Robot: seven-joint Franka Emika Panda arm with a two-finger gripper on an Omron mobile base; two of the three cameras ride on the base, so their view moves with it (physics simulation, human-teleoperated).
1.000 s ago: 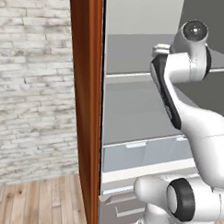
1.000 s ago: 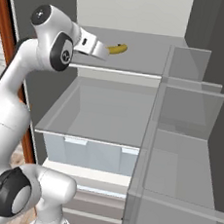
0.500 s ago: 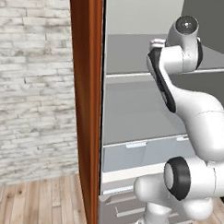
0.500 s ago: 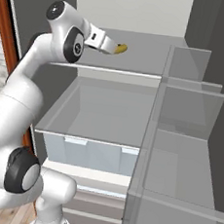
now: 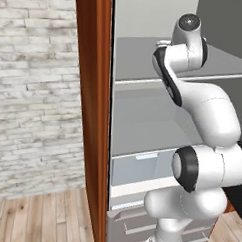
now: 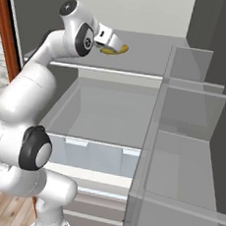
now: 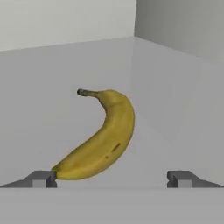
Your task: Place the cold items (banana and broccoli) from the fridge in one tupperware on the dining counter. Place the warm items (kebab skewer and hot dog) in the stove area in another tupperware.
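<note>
In the right base view the gripper covered part of the middle of the banana (image 6: 115, 49) on the fridge's (image 6: 141, 49) upper shelf; in the hand view its lower tip sat behind one fingertip (image 7: 43, 178), contact impossible to tell

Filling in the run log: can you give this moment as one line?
phase: reaching for banana | gripper: open, empty, close to the fruit | banana: lying on upper fridge shelf | broccoli: unseen
</note>
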